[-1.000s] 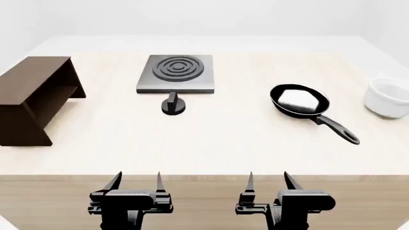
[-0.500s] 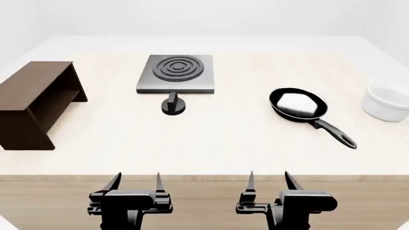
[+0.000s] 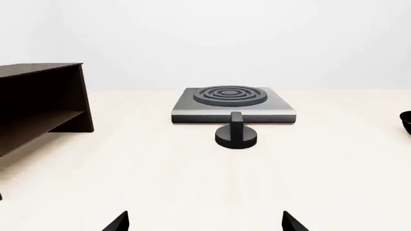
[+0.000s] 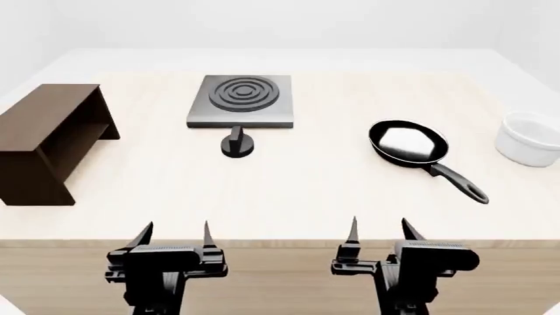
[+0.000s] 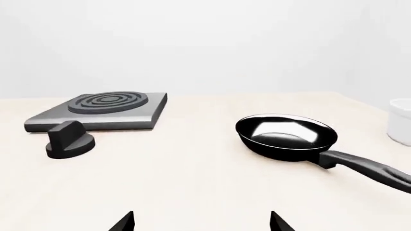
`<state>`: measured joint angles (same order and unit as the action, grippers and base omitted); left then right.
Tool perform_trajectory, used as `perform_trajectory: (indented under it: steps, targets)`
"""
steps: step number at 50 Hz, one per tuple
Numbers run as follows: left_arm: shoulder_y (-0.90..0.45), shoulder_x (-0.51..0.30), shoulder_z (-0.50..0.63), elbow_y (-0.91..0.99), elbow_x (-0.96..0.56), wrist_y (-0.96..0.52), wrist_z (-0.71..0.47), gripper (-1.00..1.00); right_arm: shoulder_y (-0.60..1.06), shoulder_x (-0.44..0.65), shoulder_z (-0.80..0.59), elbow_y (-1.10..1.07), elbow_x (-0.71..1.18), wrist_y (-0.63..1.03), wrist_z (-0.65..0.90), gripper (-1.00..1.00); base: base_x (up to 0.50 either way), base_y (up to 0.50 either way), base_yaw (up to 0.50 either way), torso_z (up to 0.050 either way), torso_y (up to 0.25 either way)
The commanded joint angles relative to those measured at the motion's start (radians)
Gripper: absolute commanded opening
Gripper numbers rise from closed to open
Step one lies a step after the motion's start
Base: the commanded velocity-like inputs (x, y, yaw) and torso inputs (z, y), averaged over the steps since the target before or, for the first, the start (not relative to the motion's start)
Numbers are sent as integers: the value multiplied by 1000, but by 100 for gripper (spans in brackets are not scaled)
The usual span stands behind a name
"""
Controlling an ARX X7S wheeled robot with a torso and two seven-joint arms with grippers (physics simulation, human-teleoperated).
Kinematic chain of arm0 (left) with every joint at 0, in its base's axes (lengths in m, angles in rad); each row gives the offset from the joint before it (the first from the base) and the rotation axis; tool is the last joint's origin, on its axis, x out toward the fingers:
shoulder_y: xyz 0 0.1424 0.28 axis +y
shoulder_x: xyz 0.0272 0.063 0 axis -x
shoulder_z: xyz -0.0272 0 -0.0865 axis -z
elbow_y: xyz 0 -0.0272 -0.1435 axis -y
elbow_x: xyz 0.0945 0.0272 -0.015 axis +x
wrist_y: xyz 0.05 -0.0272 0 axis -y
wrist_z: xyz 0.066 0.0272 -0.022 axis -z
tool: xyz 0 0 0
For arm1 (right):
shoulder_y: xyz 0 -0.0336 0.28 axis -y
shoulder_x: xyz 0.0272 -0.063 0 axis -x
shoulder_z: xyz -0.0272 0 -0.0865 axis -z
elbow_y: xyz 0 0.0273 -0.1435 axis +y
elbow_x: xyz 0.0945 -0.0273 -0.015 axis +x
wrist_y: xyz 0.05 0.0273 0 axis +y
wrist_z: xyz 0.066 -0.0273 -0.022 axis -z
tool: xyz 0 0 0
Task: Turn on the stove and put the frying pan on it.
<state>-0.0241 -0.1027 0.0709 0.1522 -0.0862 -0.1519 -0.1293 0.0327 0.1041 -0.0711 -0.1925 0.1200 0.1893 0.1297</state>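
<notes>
From my head camera, my left gripper [image 4: 173,237] and right gripper [image 4: 381,233] hang at the desk's [image 4: 298,190] near edge, jaws spread and holding nothing. The stove [image 4: 240,100] sits toward the far edge, left of centre, its knob [image 4: 237,144] just in front of it. The frying pan [image 4: 410,144] lies well apart toward the right edge, handle pointing at the near right corner, with a white bowl [image 4: 528,139] beyond and a brown wooden box [image 4: 46,143] by the left edge.

My left wrist camera faces the knob [image 3: 236,134] and stove [image 3: 232,104] straight ahead, untouched.

My right wrist camera shows the frying pan [image 5: 287,136] resting on the desk, off the stove [image 5: 103,111].

I judge nothing done yet: turning the knob and moving the pan both remain.
</notes>
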Motion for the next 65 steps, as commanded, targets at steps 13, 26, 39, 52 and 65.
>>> perform_trajectory:
  steps: [13,26,39,52,65]
  targets:
    - [-36,-49,3,187,-30,-195,-35,100,38,44,29,-219,88,180,26,100,178,0,0,0,0]
    - [-30,-54,6,161,-42,-178,-45,100,38,51,32,-217,99,172,39,100,500,0,0,0,0]
    - [-29,-60,11,157,-50,-175,-57,100,32,62,23,-209,101,153,44,100,500,0,0,0,0]
    - [-28,-67,18,156,-57,-172,-65,100,31,70,14,-207,108,150,52,100,500,0,0,0,0]
    - [-32,-75,24,146,-62,-168,-74,100,42,76,-4,-185,92,173,81,100,72,0,0,0,1]
